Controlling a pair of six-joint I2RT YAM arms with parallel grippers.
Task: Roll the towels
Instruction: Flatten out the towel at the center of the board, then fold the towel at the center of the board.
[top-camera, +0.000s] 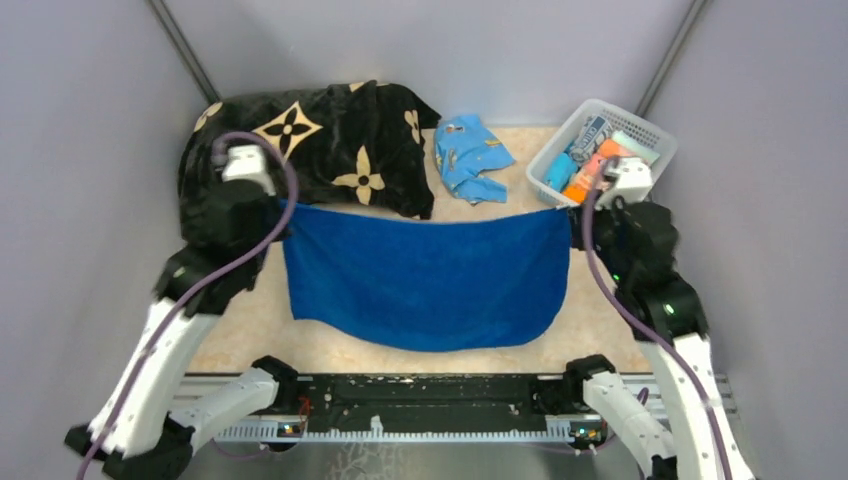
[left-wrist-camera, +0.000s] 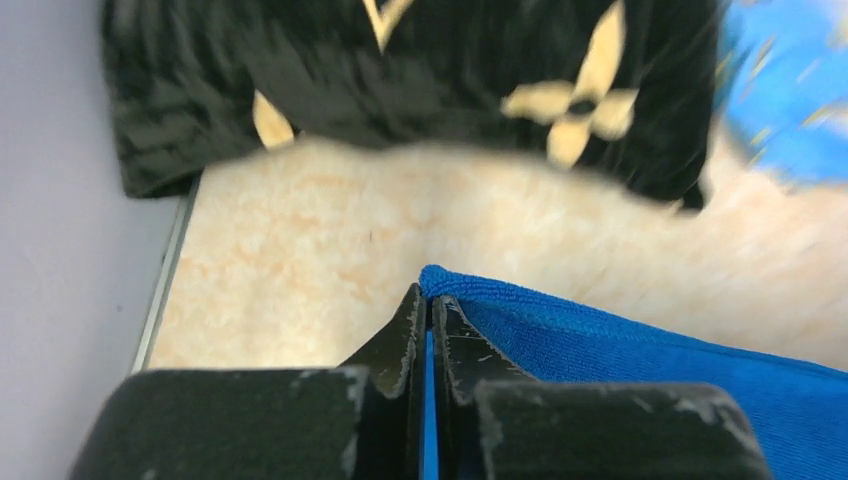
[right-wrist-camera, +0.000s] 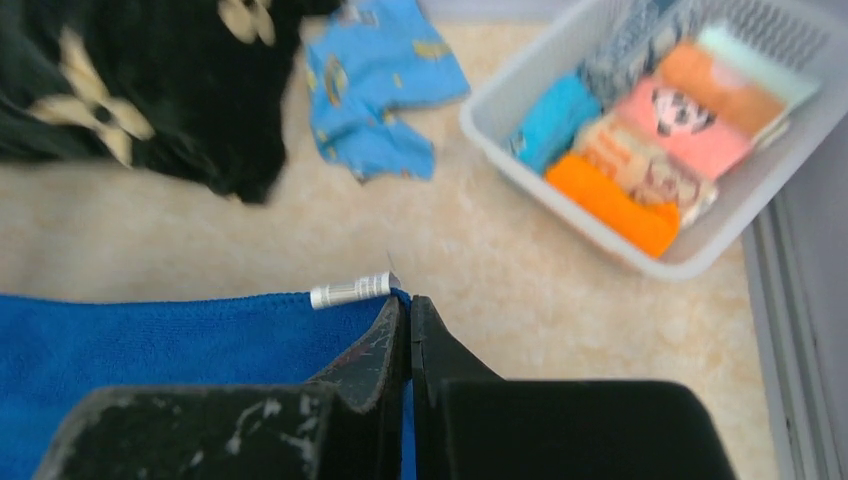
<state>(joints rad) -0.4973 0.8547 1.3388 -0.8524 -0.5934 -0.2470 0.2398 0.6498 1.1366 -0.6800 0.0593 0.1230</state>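
Note:
A large royal-blue towel (top-camera: 425, 275) hangs stretched between both arms above the table, its lower edge sagging toward the near side. My left gripper (top-camera: 278, 205) is shut on its top left corner (left-wrist-camera: 432, 278), the cloth pinched between the black fingers (left-wrist-camera: 405, 335). My right gripper (top-camera: 572, 212) is shut on the top right corner (right-wrist-camera: 400, 296), where a white label (right-wrist-camera: 350, 291) sticks out. A small light-blue printed towel (top-camera: 470, 155) lies crumpled at the back of the table, also in the right wrist view (right-wrist-camera: 375, 85).
A black blanket with cream flower motifs (top-camera: 320, 140) is heaped at the back left. A white basket (top-camera: 545, 165) at the back right holds several rolled cloths (right-wrist-camera: 640, 140). Grey walls close in on both sides.

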